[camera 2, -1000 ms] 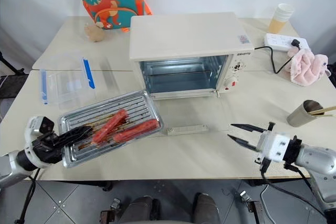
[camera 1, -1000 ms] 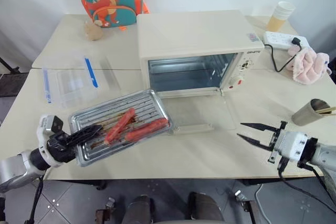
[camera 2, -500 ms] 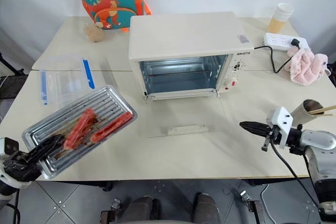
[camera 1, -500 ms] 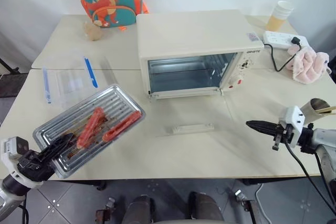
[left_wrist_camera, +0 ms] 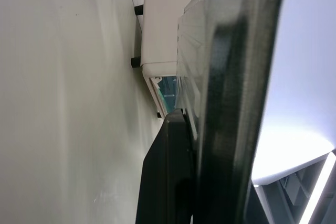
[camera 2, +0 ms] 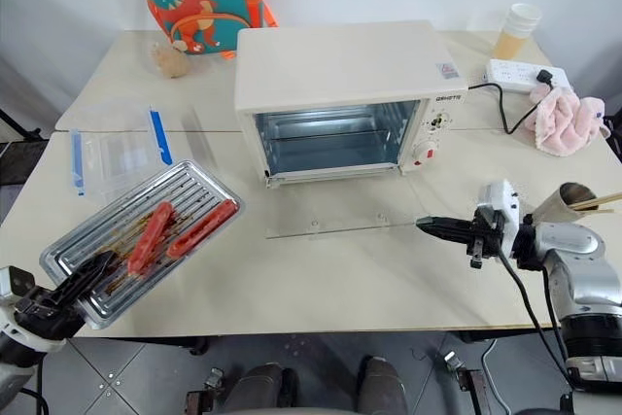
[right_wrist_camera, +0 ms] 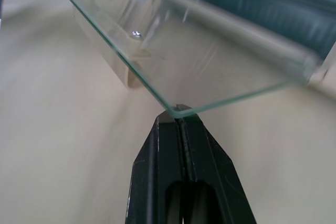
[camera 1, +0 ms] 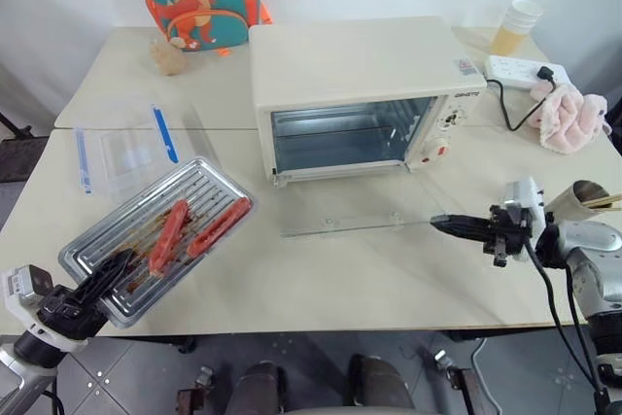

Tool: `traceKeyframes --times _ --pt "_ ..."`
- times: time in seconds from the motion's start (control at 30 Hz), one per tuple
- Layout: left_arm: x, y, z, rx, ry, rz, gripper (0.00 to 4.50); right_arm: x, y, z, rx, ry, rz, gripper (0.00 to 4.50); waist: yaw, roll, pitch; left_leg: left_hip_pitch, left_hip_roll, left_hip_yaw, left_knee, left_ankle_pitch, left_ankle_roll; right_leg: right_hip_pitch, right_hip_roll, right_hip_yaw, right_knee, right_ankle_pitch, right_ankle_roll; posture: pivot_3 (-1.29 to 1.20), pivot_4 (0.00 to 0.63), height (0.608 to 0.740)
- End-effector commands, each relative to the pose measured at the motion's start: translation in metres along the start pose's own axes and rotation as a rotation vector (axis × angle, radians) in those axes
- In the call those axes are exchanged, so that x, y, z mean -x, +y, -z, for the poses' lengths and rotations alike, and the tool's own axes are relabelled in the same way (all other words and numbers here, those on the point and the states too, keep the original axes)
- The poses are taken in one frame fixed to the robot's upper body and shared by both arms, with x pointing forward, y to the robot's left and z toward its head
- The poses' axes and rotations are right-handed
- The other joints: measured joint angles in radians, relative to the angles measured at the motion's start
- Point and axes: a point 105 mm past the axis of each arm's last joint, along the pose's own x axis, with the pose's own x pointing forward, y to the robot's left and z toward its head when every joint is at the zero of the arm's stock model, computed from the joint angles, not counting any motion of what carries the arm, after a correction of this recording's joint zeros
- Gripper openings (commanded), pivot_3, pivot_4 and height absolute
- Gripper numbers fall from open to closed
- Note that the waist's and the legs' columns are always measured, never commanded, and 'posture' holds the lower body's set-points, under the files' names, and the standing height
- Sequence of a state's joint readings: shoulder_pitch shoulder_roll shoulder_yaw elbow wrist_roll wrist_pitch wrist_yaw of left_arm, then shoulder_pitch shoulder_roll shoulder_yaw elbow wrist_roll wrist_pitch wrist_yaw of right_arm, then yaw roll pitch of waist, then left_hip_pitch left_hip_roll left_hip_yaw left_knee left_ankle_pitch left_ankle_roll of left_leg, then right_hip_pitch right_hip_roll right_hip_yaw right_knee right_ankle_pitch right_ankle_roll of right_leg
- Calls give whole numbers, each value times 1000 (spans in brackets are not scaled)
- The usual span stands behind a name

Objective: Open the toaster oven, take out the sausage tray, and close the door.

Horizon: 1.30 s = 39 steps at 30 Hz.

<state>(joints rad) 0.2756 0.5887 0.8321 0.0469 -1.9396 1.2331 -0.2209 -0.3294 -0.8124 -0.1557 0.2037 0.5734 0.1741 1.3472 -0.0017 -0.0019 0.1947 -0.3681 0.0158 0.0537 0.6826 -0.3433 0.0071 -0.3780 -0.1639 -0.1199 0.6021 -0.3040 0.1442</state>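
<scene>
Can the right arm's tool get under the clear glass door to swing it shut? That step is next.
Probably yes. The right tool, shut, already sits at the near right corner of the glass door, and the tabletop around it looks bare. The silver sausage tray is well off to the left.

Black-fingered hand (camera 2: 428,224), silver wrist

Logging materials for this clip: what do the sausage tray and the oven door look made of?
The sausage tray: apparently bare silvery metal, shiny, ribbed bottom reflecting light. The door: clear glass panel, see-through with a greenish polished edge; its handle looks like cream plastic or painted metal, hard to tell which.
</scene>
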Motion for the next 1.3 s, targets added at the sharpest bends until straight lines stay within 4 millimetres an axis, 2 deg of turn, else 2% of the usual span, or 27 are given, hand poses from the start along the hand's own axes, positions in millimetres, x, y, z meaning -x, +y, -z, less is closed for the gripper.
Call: traceKeyframes --times 0.03,0.23,0.43,0.53,0.7,0.8,0.93,1.03,1.1,1.13,1.17,1.3 --pt "5 -14 -12 -36 -43 49 0 4 -4 -32 67 -52 22 24 0 0 0 0 0 0 0 0 0 0 0 0 0 0 0 0 150 740" --pt "2 -16 -8 -34 -13 56 0 -5 -15 -56 111 -118 56 24 0 0 0 0 0 1 0 0 0 0 0 1 0 0 0 0 150 740" --pt "0 -14 1 -20 46 46 0 -10 -28 -70 118 -187 96 24 0 0 0 -1 0 1 0 -1 -1 -1 0 0 0 0 0 0 150 740" --pt "-5 -16 8 -22 99 56 0 -9 -28 -70 122 -182 94 24 2 0 0 -1 0 0 0 -1 0 -2 0 0 0 0 0 0 150 740" --pt "-33 -18 38 -16 317 61 0 -1 -27 -57 76 -122 150 24 5 0 0 -2 -1 0 0 -1 0 -1 0 0 0 0 0 0 150 740" --pt "-50 -12 53 -1 452 31 0 7 -7 -55 -30 -146 95 24 4 0 0 -2 -1 0 -1 -1 0 -2 0 0 0 0 0 0 150 740" --pt "-72 -8 65 18 581 26 0 9 32 -49 -59 -141 13 799 6 2 1 -2 -2 0 -1 -1 0 -2 0 0 2 0 0 0 150 740" --pt "-107 -6 84 5 723 53 0 13 63 -42 15 -155 15 1647 20 2 1 -1 -2 0 -1 -1 0 -2 1 0 3 0 0 0 150 740" --pt "-123 -2 95 -20 789 40 0 15 74 -35 10 -129 24 2346 31 2 1 -1 -2 2 0 -1 0 -1 2 -1 2 0 1 0 150 740" --pt "-129 -2 99 -19 814 44 0 17 79 -37 31 -179 23 2507 30 2 1 -1 -3 5 0 -1 0 0 2 0 2 0 1 0 150 740" --pt "-137 2 105 -24 843 36 0 20 85 -35 41 -190 16 2957 30 1 1 -1 -3 9 0 -1 0 -1 2 2 0 0 1 0 150 740" --pt "-160 7 126 -39 942 32 0 30 101 -30 -10 -191 -34 4249 25 1 1 0 -3 13 0 -1 1 -1 2 3 -1 1 2 0 150 740"
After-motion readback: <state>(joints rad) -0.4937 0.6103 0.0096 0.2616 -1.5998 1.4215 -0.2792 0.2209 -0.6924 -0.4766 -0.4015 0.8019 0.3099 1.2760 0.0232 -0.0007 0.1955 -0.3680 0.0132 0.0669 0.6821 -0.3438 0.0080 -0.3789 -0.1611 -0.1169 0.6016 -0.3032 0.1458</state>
